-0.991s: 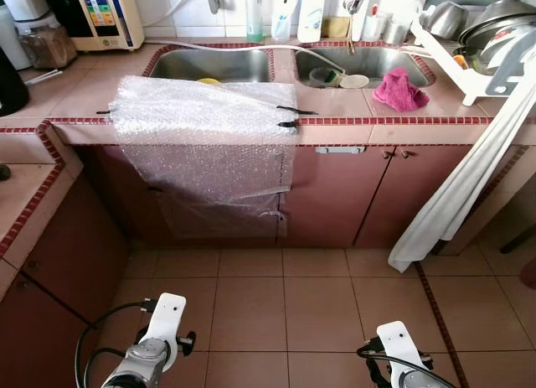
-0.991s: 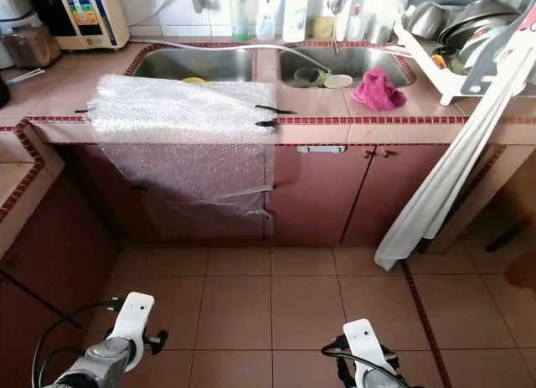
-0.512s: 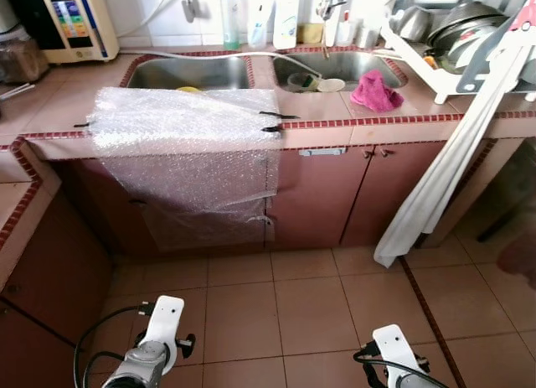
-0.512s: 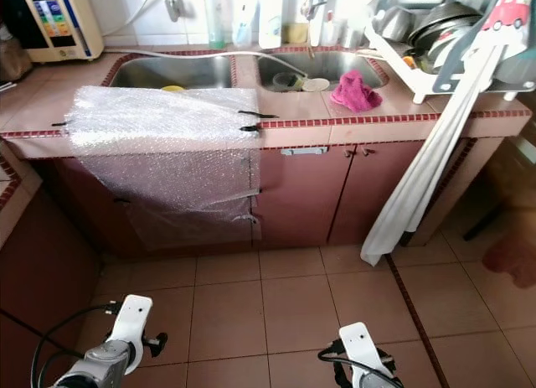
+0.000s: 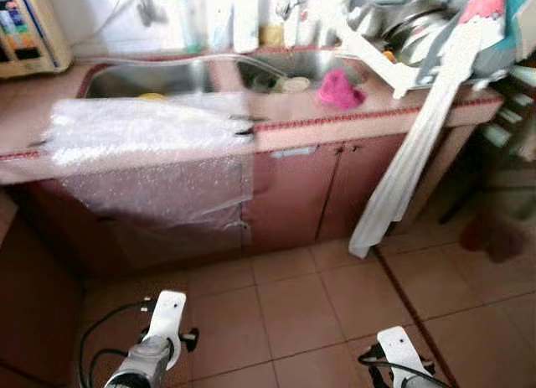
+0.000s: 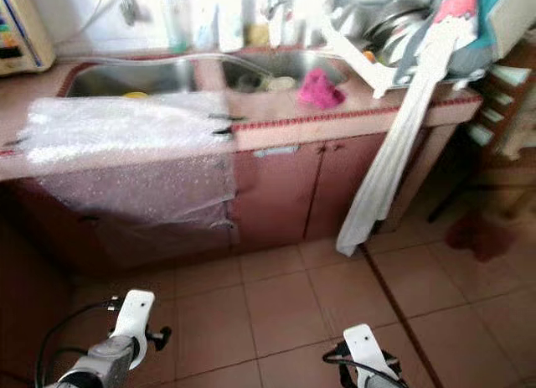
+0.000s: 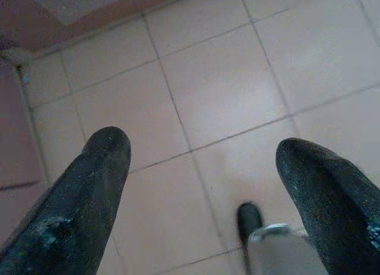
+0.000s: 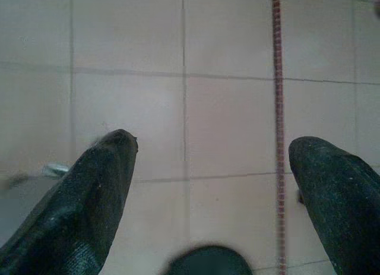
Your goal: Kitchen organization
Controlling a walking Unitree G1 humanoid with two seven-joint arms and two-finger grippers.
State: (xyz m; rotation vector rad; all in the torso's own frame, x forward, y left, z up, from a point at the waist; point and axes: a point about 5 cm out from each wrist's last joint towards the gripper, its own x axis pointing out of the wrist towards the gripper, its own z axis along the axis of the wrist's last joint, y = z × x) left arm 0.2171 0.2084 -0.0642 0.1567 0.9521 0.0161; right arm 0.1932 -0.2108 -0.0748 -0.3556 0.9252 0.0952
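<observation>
Two steel basins of the sink (image 5: 117,80) sit sunk into the pink tiled counter (image 5: 352,116), and everything else is placed from that sink. Well to its left, against the wall, stands a white appliance with a coloured panel (image 5: 25,32). In front of the left basin a sheet of bubble wrap (image 5: 151,157) lies over the counter edge and hangs down across the cabinet front, held by dark strips of tape near its right corner. Behind the sink, bottles (image 5: 191,19) stand in a row by the wall, too blurred to tell apart. At the front right corner of the right basin a pink cloth (image 5: 338,90) lies crumpled on the counter. Right of the sink a white dish rack (image 5: 381,57) holds metal bowls and pans, and from it a long white cloth (image 5: 402,166) hangs down past the cabinet doors (image 5: 314,187) almost to the tiled floor (image 5: 327,296). The head views are blurred.

Both arms hang low over the floor, well in front of the sink cabinet. The left gripper (image 7: 202,162) has its two black fingers (image 7: 98,180) spread wide, holding nothing, with bare tiles between them. The right gripper (image 8: 211,162) is likewise parted and empty, above tiles crossed by a dark red grout line (image 8: 277,108).
</observation>
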